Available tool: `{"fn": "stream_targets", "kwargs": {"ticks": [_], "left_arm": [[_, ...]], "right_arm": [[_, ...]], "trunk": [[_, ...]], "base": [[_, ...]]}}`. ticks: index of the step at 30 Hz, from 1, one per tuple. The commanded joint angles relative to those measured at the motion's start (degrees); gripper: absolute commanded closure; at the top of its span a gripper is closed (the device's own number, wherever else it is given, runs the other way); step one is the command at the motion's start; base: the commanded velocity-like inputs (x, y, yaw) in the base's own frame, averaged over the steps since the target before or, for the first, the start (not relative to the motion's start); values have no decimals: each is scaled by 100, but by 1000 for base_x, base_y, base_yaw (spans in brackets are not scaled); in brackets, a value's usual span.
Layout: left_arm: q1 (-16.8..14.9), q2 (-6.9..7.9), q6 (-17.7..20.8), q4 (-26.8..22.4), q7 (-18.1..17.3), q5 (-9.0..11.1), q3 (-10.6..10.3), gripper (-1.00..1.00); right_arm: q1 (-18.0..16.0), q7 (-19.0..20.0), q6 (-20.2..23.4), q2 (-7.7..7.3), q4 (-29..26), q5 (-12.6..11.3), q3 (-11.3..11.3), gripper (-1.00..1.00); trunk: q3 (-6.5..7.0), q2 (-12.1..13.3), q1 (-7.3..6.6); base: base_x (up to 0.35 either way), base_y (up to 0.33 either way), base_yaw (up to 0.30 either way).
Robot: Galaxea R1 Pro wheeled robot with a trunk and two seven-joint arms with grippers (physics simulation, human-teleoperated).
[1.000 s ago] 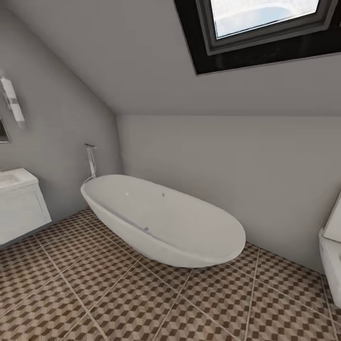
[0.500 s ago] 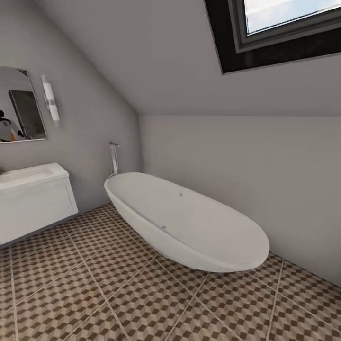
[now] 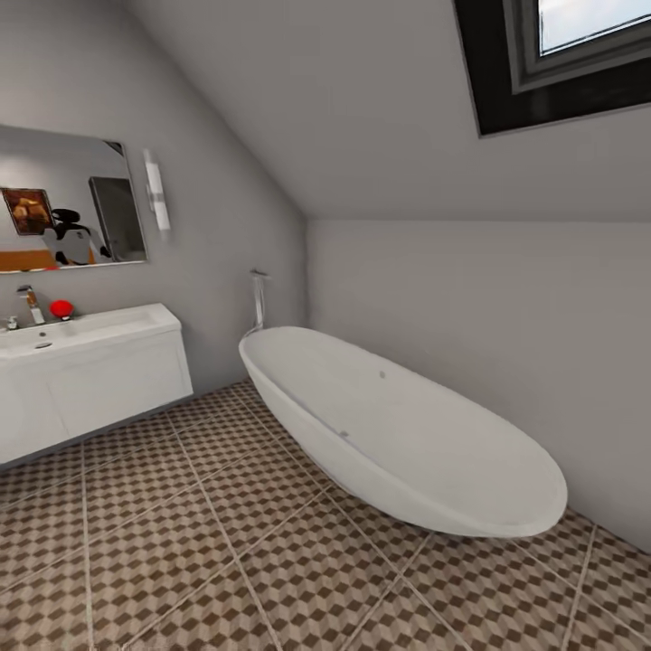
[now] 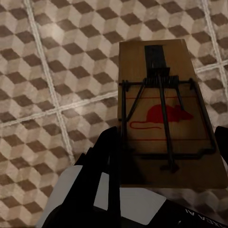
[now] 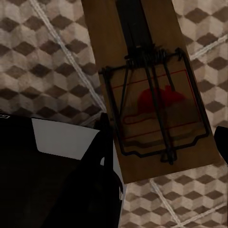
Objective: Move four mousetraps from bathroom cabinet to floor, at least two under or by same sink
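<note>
A mousetrap (image 4: 164,71), a flat brown board with wire parts and a red mouse mark, sits between the dark fingers of my left gripper (image 4: 166,142), which is shut on it above the cube-pattern bathroom floor (image 4: 57,71). My right gripper (image 5: 164,135) is shut on a second mousetrap (image 5: 102,42) over the same tiles (image 5: 47,61). In the head view the white sink (image 3: 86,327) with its chrome faucet (image 3: 32,306) tops a wall-hung vanity at the left, above the bathroom floor (image 3: 271,542). The cabinet is out of view.
A white oval bathtub (image 3: 398,425) stands along the far wall at centre right, with a tall floor faucet (image 3: 259,298) at its head. A mirror (image 3: 63,199) and wall lamp (image 3: 156,195) hang above the sink. A small red object (image 3: 61,308) rests on the basin. A skylight (image 3: 579,54) cuts the sloped ceiling.
The head camera has turned left, so the whole picture has shifted right. The sink, mirror and faucet have come further into view, and the toilet at the right edge has left it.
</note>
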Motion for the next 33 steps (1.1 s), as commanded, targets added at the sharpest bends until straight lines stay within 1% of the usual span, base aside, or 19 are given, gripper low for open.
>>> {"fn": "stream_targets", "kwargs": {"ticks": [1, 8, 16, 33], "left_arm": [[-4, -3, -14, 3, 35, 26, -48, 100], [-4, 5, -14, 3, 38, 26, -48, 100], [-4, 5, -14, 3, 43, 26, -48, 100], [-4, 5, -14, 3, 46, 31, -48, 100]], "right_arm": [[-5, 12, 10, -3, 5, 44, -19, 100], [-5, 12, 10, -8, 5, 44, -19, 100], [-5, 13, 45, 3, 5, 44, -20, 100], [-5, 12, 28, -7, 5, 44, -19, 100]], "trunk": [[-6, -3, 0], [-6, -3, 0], [-6, -3, 0], [-6, -3, 0]], "base": [[0, 0, 279], [0, 0, 263], [0, 0, 99], [0, 0, 267]]}}
